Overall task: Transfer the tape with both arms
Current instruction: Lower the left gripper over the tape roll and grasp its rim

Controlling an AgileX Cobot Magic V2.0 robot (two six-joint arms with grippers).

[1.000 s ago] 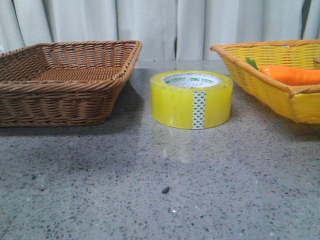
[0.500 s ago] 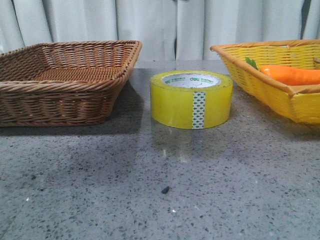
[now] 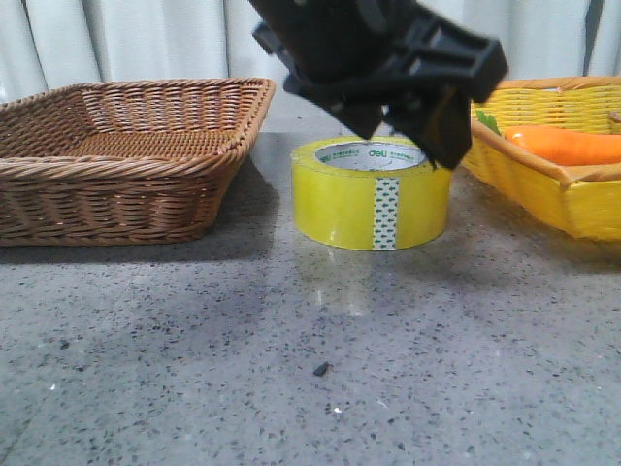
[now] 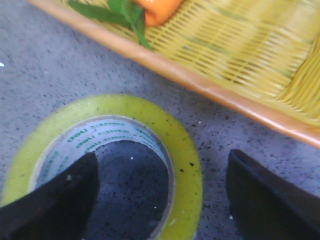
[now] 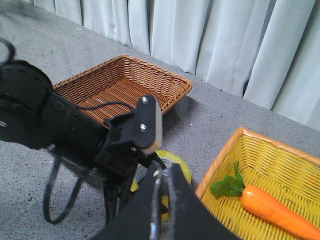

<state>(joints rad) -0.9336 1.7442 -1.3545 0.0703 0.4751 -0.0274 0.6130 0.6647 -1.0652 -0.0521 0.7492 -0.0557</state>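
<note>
- Tape [image 3: 372, 194]: lying flat, hole up, on the grey speckled table [image 3: 291, 369], toward the back edge and about midway between the side edges. White core with green print; green-dotted white strip faces the front edge.
- Table: stone-look top, matte with faint reflections; one small dark fleck [image 3: 320, 369] nearer the front edge. Pale pleated curtains [image 3: 146, 39] hang behind the back edge.
- Brown basket [image 3: 126, 155]: woven, at the back left, close to the tape but apart from it.
- Yellow basket [image 3: 543, 165]: woven with an orange rim, at the back right, just beside the tape. A carrot [image 3: 568, 146] with green leaves lies inside.
- Left gripper [image 3: 403, 121]: black, comes down from above over the tape. In the left wrist view the fingers [image 4: 55, 200] are spread wide; one sits over the tape's hole, the other outside the roll on the yellow-basket side, so they straddle the wall of the roll. Contact with the tape cannot be told.
- Right gripper [image 5: 162, 200]: high above the table, looking down on the left arm [image 5: 60, 130], both baskets and the tape. Its two fingers are close together, only a thin slit between them, holding nothing.
</note>
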